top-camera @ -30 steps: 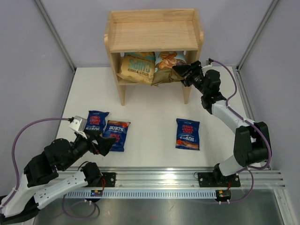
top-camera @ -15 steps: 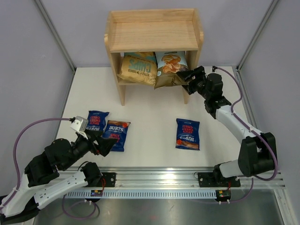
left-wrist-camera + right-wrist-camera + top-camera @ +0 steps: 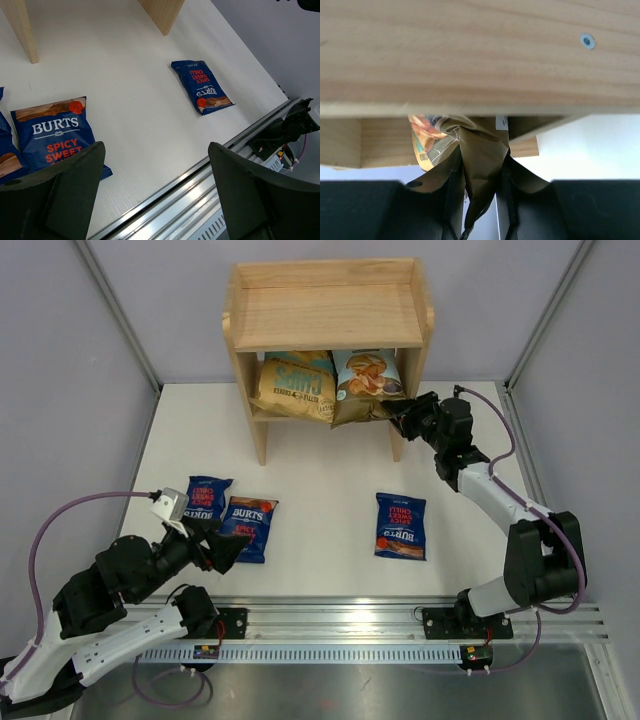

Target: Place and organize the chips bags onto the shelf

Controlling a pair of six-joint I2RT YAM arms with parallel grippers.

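Observation:
The wooden shelf (image 3: pixel 330 315) stands at the back. On its lower tier lie the large tan-and-teal bag (image 3: pixel 293 385) and the light-blue-and-brown cassava bag (image 3: pixel 362 385). My right gripper (image 3: pixel 402 412) is shut on the cassava bag's brown edge (image 3: pixel 482 170) at the shelf's right front. Three dark-blue Burts bags lie flat on the table: two at the left (image 3: pixel 205 500) (image 3: pixel 248 527) and one at the middle right (image 3: pixel 401 526). My left gripper (image 3: pixel 222 548) hangs open and empty just near of the left pair; one of them (image 3: pixel 55 135) lies by its left finger.
The shelf's right side panel (image 3: pixel 400 400) is right beside my right gripper. A metal rail (image 3: pixel 400 625) runs along the table's near edge. Grey walls enclose the white table (image 3: pixel 320 470) on three sides.
My right gripper has moved down a little at the lower tier's front edge, still holding the cassava bag's edge; the bag now stands more upright. The left arm has not moved.

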